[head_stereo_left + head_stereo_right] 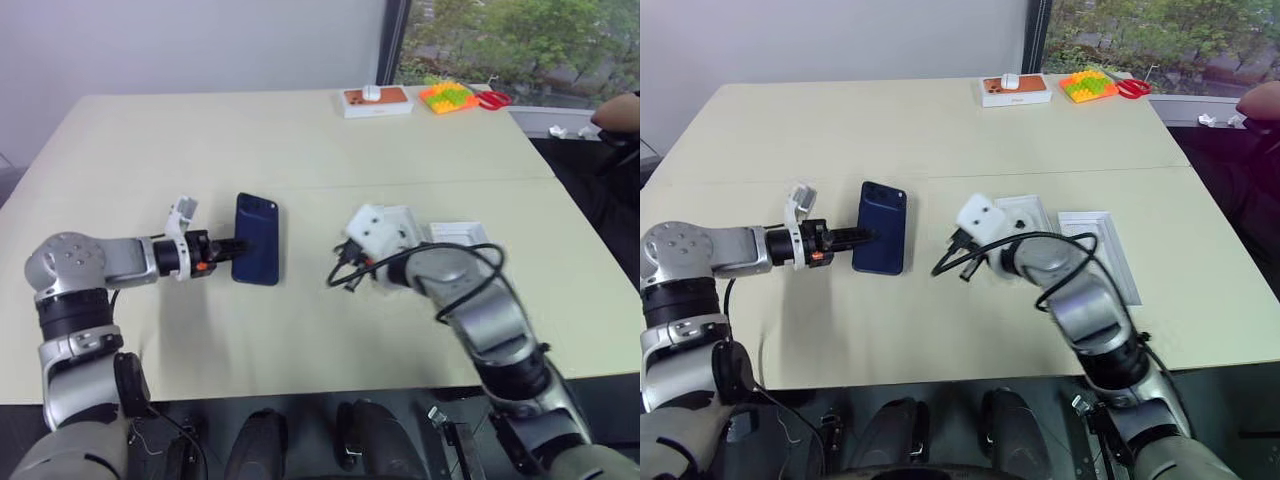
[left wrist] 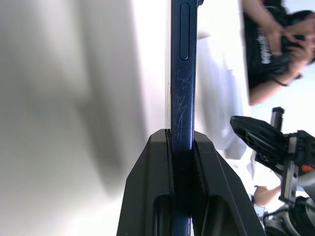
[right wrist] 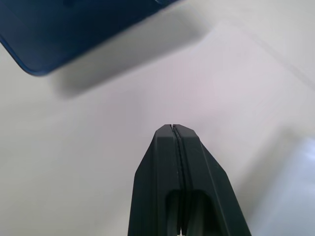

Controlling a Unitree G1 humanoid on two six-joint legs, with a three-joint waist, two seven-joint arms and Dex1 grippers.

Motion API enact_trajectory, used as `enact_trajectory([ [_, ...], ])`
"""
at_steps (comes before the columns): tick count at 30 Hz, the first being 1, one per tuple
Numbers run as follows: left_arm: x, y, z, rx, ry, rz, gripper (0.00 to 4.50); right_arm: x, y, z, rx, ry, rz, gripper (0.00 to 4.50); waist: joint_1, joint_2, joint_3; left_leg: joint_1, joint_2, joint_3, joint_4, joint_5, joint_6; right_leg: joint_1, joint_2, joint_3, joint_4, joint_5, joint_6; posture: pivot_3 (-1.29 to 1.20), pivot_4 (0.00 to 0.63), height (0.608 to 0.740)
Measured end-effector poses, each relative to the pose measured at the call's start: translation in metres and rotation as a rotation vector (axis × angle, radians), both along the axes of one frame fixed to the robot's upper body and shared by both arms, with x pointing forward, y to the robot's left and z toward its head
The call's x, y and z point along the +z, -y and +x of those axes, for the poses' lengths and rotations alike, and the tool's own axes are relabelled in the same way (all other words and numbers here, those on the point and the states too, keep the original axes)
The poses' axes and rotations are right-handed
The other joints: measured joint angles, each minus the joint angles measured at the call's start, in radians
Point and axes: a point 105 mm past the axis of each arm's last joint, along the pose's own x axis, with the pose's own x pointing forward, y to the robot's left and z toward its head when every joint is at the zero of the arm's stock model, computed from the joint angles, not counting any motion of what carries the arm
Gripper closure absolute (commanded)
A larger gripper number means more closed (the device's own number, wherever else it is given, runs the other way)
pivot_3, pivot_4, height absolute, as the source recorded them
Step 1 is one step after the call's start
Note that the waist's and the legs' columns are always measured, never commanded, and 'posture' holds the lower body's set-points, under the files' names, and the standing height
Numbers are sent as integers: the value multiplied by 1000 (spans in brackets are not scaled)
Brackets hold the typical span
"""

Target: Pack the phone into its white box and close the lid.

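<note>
Gripping the phone [image 1: 257,239] by its left long edge, my left gripper [image 1: 222,248] is clamped on the slab and carries it just above the bench [image 1: 200,140], left of centre frame, long axis running up the picture. My right gripper [image 3: 173,129] is pinched shut on nothing. The white box [image 1: 1102,250] lies open at right of centre, past my right arm, so the phone must travel rightward.

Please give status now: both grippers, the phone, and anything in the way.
Left gripper shut on phone, held off the table. Right gripper shut, empty. White box open behind the right arm. Right arm in the way.
</note>
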Motion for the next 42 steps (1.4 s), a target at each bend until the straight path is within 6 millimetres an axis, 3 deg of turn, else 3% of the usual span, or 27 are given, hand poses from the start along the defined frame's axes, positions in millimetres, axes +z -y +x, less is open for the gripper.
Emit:
enact_trajectory([
  [3,12,15,2,-48,39,-10,4444,-6,28,-11,-10,-33,-62,4500,-1,0,0,0,0,0,0,0,0,0,0,0,0,0,0,0,150,740],
  [8,10,52,-2,-147,38,-23,4444,-21,64,-32,32,-98,-176,4500,-3,-2,1,1,0,0,0,0,0,1,1,0,0,0,0,0,150,740],
  [13,16,78,-7,-211,56,-61,4444,-23,73,-44,121,-100,-225,4500,-8,-3,2,2,1,1,0,0,0,1,4,2,1,0,0,0,150,740],
  [17,9,80,-9,-198,30,-53,4500,-26,78,-45,169,-117,-239,3191,-5,-3,2,3,1,1,0,1,-2,1,4,3,1,0,0,0,150,740],
  [21,3,79,-9,-171,4,-53,4500,-23,83,-42,206,-95,-268,1146,0,-4,2,2,1,1,0,2,-4,1,4,3,0,0,0,0,150,740],
  [32,-4,79,-9,-140,-22,-47,4500,-40,91,-28,251,-112,-324,1146,0,-4,2,3,1,1,0,6,-10,1,4,3,0,0,0,0,150,740],
  [35,-3,80,-9,-141,-22,-47,4500,-45,93,-26,259,-119,-342,1949,0,-4,2,3,1,1,0,6,-11,1,4,3,1,0,0,0,150,740],
  [40,-2,79,-9,-133,-19,-45,4500,-44,91,-27,297,-110,-353,4427,0,-4,2,3,1,1,0,7,-13,1,4,3,1,0,0,0,150,740],
  [42,-2,77,-8,-124,-18,-37,4500,-44,88,-28,316,-99,-359,4472,0,-4,2,3,1,1,0,8,-13,2,4,3,0,0,0,0,150,740],
])
